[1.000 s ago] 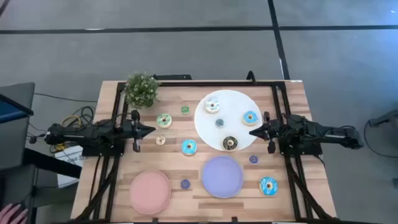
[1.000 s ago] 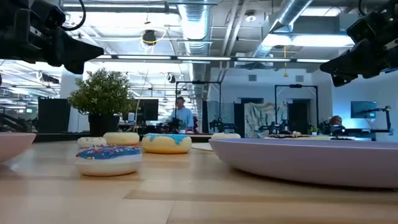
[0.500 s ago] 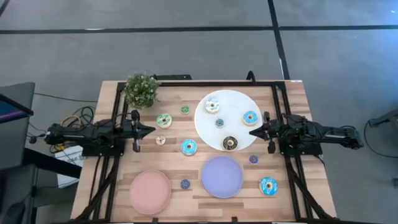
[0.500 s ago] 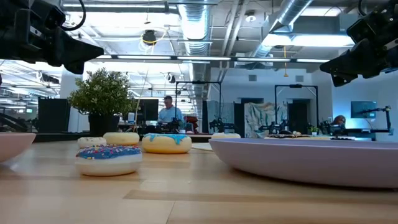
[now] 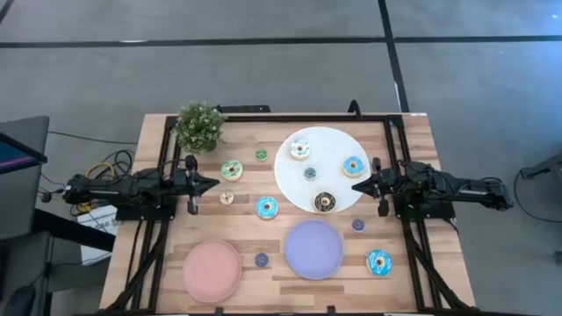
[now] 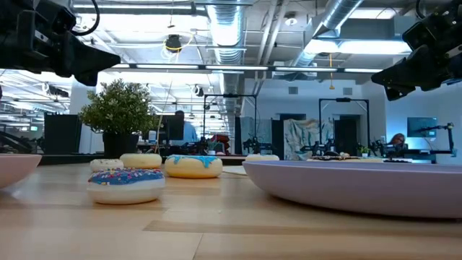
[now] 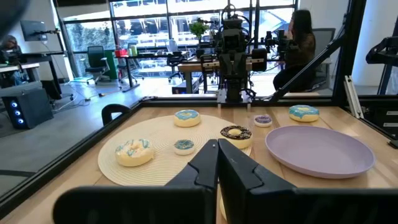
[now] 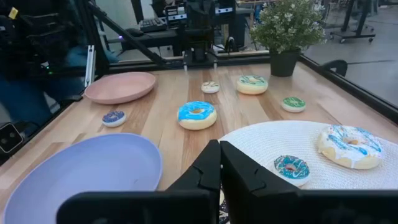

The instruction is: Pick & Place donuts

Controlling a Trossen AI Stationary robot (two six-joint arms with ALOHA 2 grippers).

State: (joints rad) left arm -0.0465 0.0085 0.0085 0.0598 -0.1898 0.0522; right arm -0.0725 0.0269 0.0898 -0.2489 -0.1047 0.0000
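A: Wooden table (image 5: 290, 281) under the arms, so where are the donuts?

B: Four sit on the white plate (image 5: 287, 175): a white-iced one (image 5: 300, 149), a blue one (image 5: 354, 166), a chocolate one (image 5: 325, 203) and a tiny teal one (image 5: 310, 173). Loose on the wood are a blue donut (image 5: 267, 207), a green one (image 5: 232, 169), another blue (image 5: 379, 262) near the purple plate (image 5: 313, 248), plus four tiny ones. The pink plate (image 5: 212, 271) holds nothing.

A: And the arms?

B: Left end effector (image 5: 214, 183) hangs at the left edge, right end effector (image 5: 357, 186) beside the white plate, both pressed together and holding nothing.

A: Which step, then?

B: I'd judge none is under way. Next, one end effector must spread and descend over a donut; which plate is the target isn't clear.

A: Anything hard to see?

B: The low view hides most donuts behind the purple plate's rim; the tiny ones' colours are hard to tell from above
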